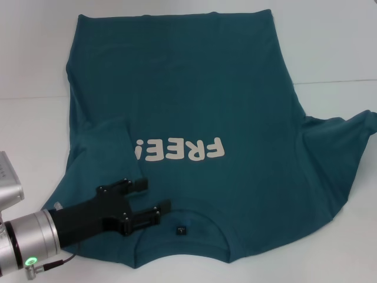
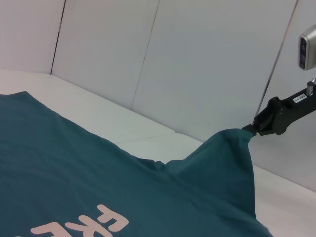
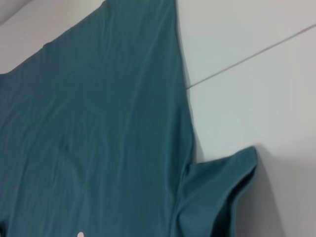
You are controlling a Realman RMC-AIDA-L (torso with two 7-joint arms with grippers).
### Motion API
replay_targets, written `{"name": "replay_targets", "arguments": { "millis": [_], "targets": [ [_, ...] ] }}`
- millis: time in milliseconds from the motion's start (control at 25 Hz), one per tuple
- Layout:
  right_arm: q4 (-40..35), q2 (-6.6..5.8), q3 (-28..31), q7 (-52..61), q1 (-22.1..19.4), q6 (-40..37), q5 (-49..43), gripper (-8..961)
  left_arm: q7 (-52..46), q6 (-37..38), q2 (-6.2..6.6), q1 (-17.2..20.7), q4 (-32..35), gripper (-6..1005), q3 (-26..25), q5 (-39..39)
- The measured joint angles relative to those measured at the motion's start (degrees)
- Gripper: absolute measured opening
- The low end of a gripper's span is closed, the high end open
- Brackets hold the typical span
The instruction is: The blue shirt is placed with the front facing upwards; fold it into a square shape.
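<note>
1. On the white bench your shirt lies front up, its lettering showing and its collar nearest the robot.
2. Your left hand hovers beside the collar over the folded-in sleeve, fingers parted, gripping nothing.
3. Your right hand is pinched shut on the shirt's other sleeve, lifting it off the bench.

The blue shirt lies spread on the table, filling the frame's middle, collar at the bottom edge. The left gripper sits over its lower-left part (beside the collar). The right gripper lifts the sleeve at far right.
</note>
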Motion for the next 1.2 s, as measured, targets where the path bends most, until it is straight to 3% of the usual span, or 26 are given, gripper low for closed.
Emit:
{"name": "replay_targets", "arguments": {
  "millis": [480, 800, 1000, 1200],
  "targets": [
    [0.0, -0.81, -0.1, 0.0, 1.5, 0.2, -0.1, -1, 0.0, 0.0, 0.0, 0.0, 0.0, 821, 0.0, 0.1],
    [-0.3, 0.19, -1.0, -0.5, 4.9, -3.9, 0.2, 0, 0.0, 0.0, 0.05, 0.0, 0.0, 821, 0.0, 0.1],
    [0.2, 2.13, -6.5, 0.0, 8.7, -5.7, 0.1, 0, 0.0, -0.2, 0.08, -0.1, 0.1, 820, 0.0, 0.0],
    [3.9, 6.6, -15.3, 0.4, 14.6, -5.0, -2.0, 0, 0.0, -0.2, 0.09, -0.1, 0.1, 820, 0.0, -0.3]
  ]
}}
